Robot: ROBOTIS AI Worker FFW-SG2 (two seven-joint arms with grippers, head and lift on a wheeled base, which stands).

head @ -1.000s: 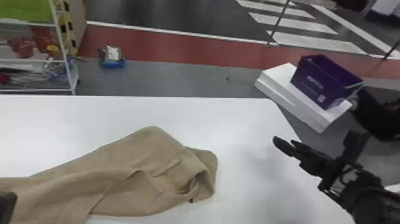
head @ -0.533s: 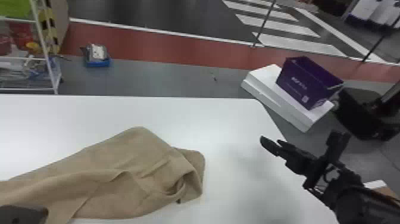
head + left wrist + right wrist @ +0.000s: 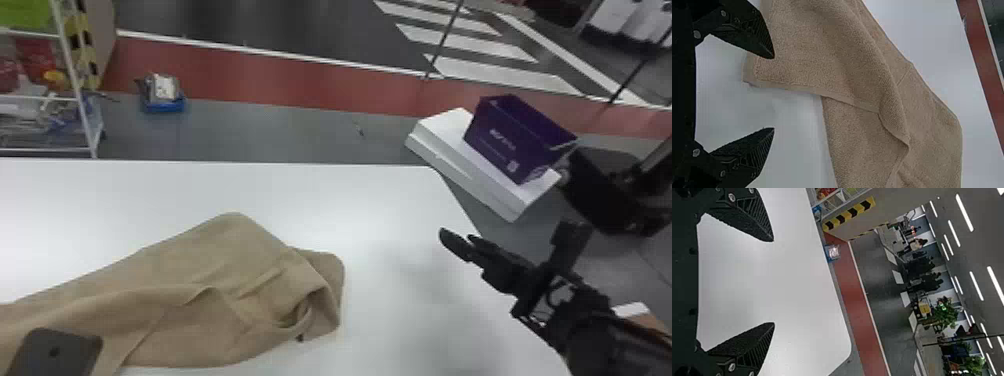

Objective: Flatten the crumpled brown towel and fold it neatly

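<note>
The brown towel (image 3: 200,280) lies crumpled on the left part of the white table, with folds bunched at its right end. Part of my left arm's gripper (image 3: 55,352) shows at the lower left, over the towel. In the left wrist view that gripper (image 3: 773,93) is open near a hemmed edge of the towel (image 3: 848,58), nothing between its fingers. My right gripper (image 3: 457,242) is over the table's right side, apart from the towel. The right wrist view has this gripper (image 3: 774,282) open above bare table.
The white table (image 3: 350,200) ends at a far edge and a slanting right edge. Beyond its right corner, a purple box (image 3: 517,137) sits on a white slab (image 3: 465,170). A wire rack (image 3: 75,100) and a blue tray (image 3: 164,105) stand behind the table.
The head view has swung slightly right, shifting the scene leftward. More of my left gripper has come into view over the towel. The towel's shape looks the same.
</note>
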